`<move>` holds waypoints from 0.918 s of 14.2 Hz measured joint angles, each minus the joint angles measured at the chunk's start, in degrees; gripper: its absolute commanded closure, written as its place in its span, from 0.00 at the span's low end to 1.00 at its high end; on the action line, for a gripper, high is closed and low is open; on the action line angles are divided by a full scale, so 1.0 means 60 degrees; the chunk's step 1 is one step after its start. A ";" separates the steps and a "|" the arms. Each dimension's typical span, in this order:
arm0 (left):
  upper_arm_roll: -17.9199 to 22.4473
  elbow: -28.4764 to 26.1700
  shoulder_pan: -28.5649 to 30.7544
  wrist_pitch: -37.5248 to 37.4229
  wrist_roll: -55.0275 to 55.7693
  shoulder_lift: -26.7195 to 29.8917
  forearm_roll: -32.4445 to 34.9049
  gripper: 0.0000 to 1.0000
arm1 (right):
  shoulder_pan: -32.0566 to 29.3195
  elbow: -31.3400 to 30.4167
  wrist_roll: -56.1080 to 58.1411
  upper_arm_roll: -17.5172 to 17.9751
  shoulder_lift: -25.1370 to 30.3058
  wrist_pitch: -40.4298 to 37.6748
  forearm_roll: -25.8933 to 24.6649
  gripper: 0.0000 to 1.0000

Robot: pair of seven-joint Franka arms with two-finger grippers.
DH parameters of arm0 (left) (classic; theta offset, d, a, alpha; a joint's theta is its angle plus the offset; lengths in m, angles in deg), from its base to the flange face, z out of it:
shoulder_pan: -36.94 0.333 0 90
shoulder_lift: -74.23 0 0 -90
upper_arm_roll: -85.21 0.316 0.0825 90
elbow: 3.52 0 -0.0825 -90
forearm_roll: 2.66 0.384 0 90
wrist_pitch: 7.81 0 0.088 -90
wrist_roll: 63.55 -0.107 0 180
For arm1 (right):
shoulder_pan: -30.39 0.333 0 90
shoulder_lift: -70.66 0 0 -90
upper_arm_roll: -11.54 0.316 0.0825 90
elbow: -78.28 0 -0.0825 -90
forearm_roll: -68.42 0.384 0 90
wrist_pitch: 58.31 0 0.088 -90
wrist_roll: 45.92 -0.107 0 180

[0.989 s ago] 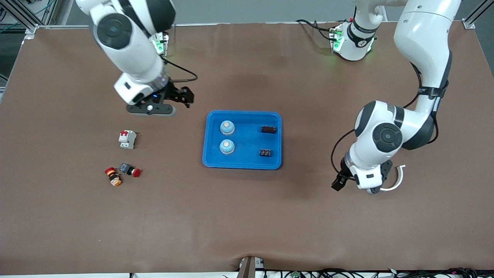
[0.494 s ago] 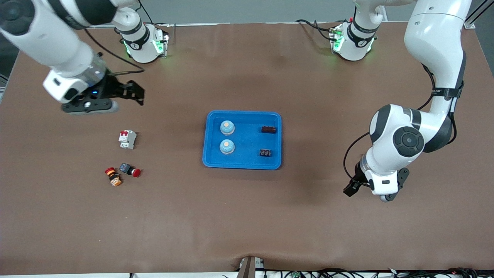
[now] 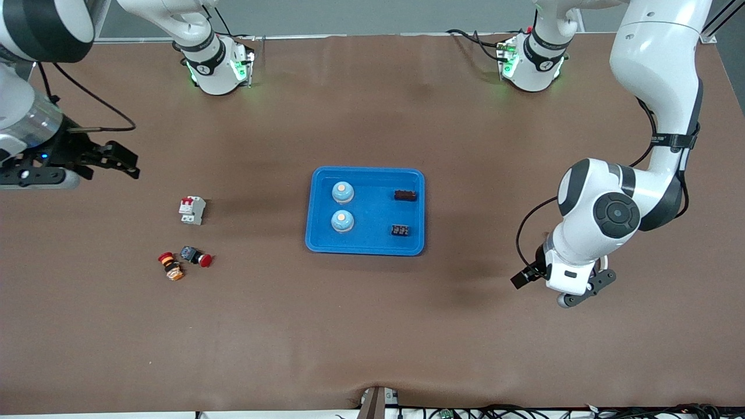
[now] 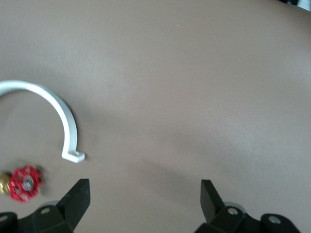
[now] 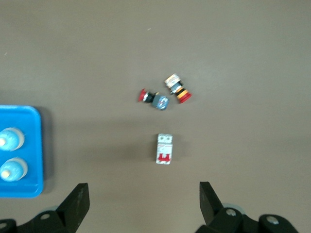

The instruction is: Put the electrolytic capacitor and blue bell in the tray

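The left gripper (image 3: 573, 291) hangs well above bare table at the left arm's end, nearest the front camera. Its wrist view shows both fingers (image 4: 75, 201) spread wide with nothing between them; a white curved clip (image 4: 58, 114) and a red valve handwheel (image 4: 24, 183) lie on the mat beneath.

At the right arm's end, two red-capped push-button switches (image 3: 181, 262) lie touching each other. Slightly farther from the camera sits a white circuit breaker (image 3: 192, 210) with a red lever, apart from them.

The tray (image 3: 365, 247) rests mid-table. Inside it, two blue bells (image 3: 342, 220) stand upright along the side toward the right arm's end, one nearer the camera than the other. Two small dark components (image 3: 400, 231) sit along the side toward the left arm's end; their type cannot be told.

The right gripper (image 3: 87, 160) is raised over the table's edge at the right arm's end. Its fingers (image 5: 75, 204) are parted wide and empty.
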 measured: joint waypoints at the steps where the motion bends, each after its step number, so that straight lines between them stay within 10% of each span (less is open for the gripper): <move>1: 0.0001 0.0095 0.0076 0.0000 -0.0598 0.0001 0.0000 0.00 | -0.0113 0.0201 0.0000 0.0005 -0.0119 0.0060 -0.0019 0.00; 13: 0.0074 0.0679 0.1594 0.0228 -0.4230 -0.0026 -0.0001 0.00 | -0.0692 0.1949 -0.0002 0.0016 -0.0821 0.0000 -0.0094 0.00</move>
